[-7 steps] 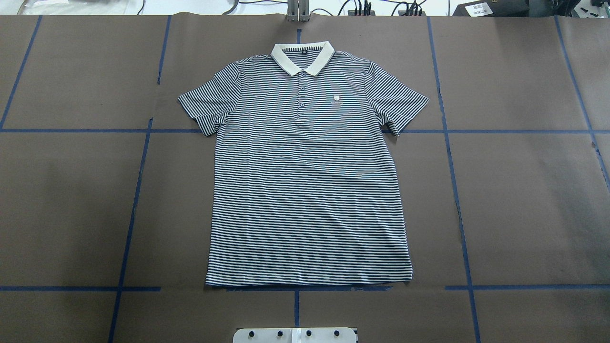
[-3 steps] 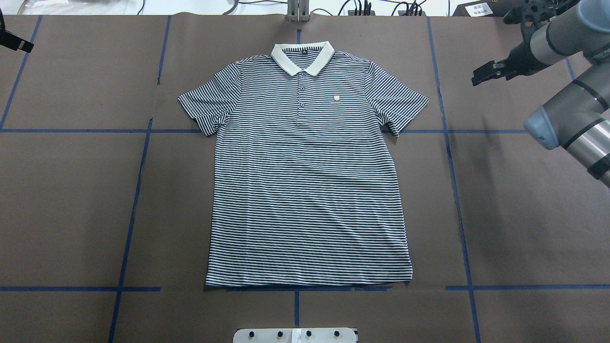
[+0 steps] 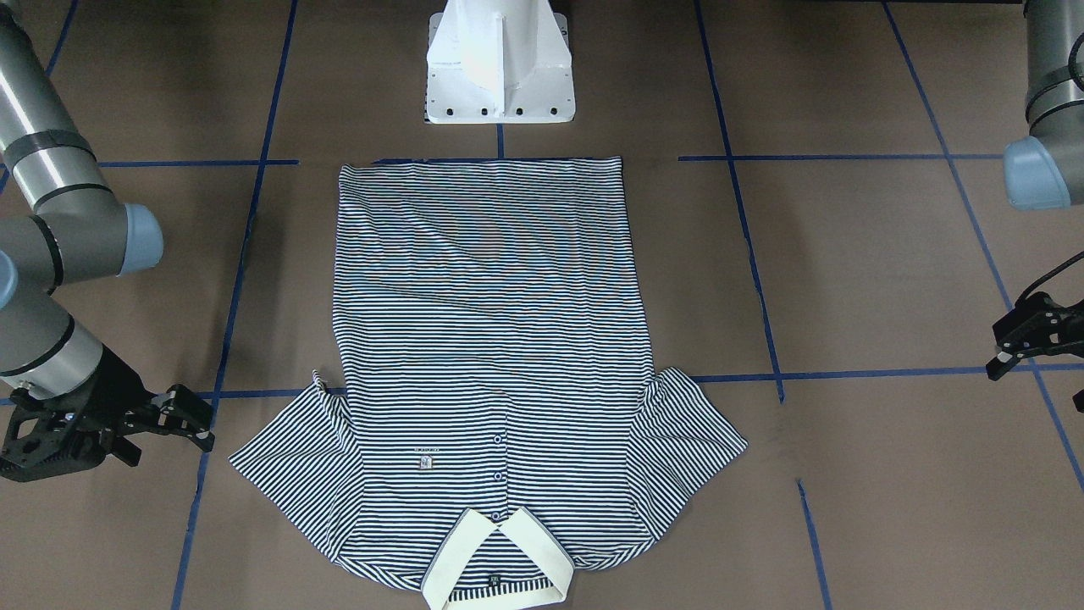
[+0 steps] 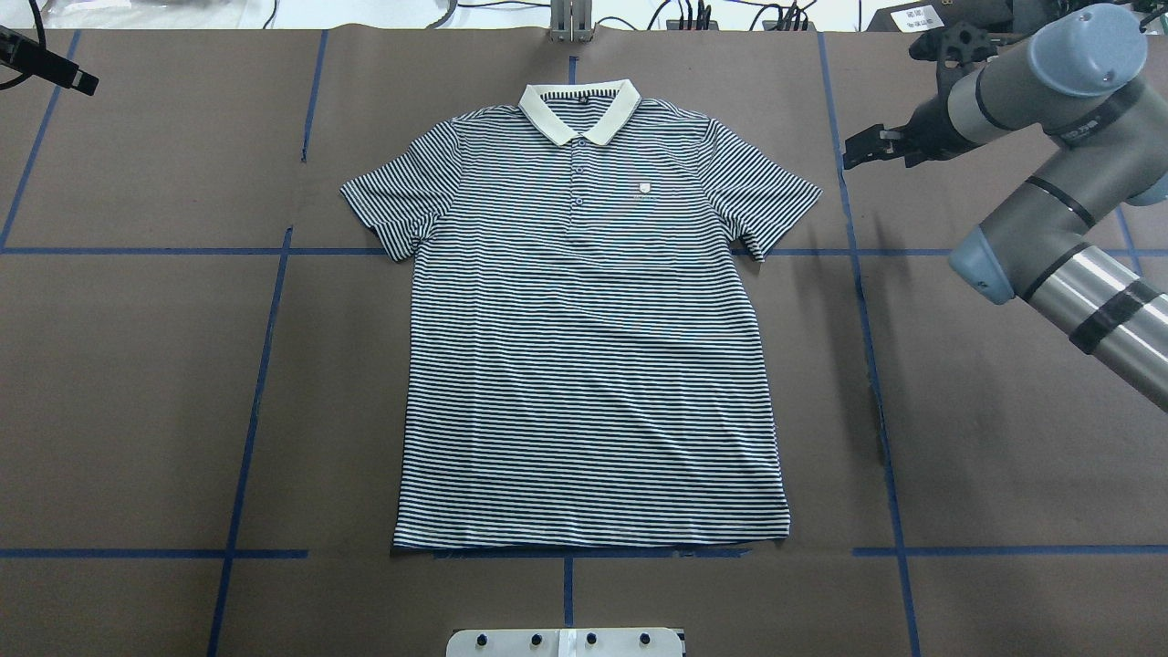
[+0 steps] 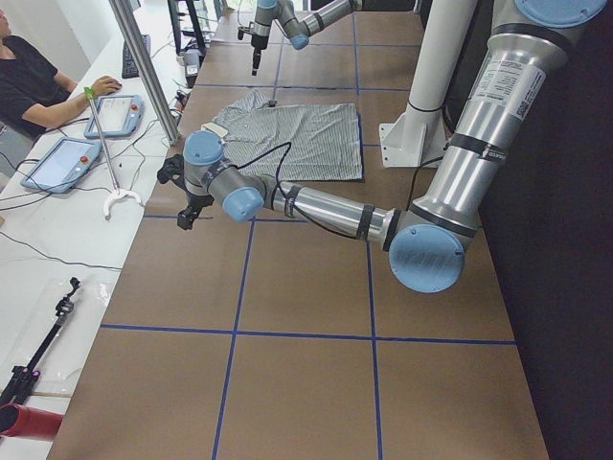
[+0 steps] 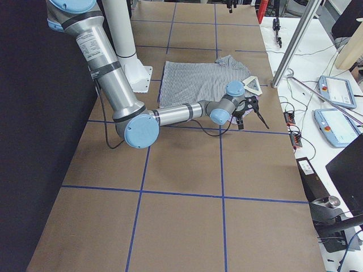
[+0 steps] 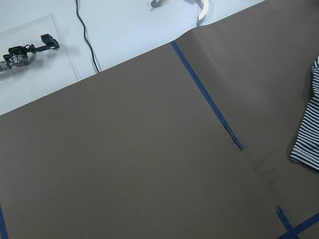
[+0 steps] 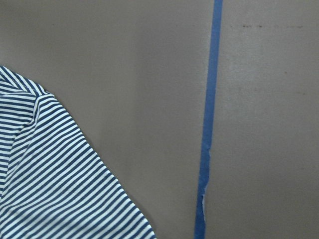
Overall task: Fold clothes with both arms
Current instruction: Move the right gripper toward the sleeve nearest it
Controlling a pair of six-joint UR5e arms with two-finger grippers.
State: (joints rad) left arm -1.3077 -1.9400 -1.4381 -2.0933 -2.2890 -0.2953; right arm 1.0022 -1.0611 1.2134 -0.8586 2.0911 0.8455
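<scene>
Nothing is folded: the shirt [image 4: 584, 347] lies flat mid-table [image 4: 137, 411]. The right gripper [image 3: 206, 428], jaws apart, hovers beside a sleeve. The left gripper [image 3: 1003, 352], near the far-left corner, is open too.

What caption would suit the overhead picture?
Striped polo shirt spread flat on the table, left gripper and right gripper poised either side.

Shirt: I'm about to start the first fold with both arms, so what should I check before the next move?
1. Shirt flat and spread out: ok.
2. Collar flat, buttoned side up: ok.
3. Right gripper open and empty: ok.
4. Left gripper open: ok.
5. Both grippers off the shirt: ok.
6. Both grippers close to the shirt: not ok; the right one is beside it, the left one is far off to the side.
</scene>
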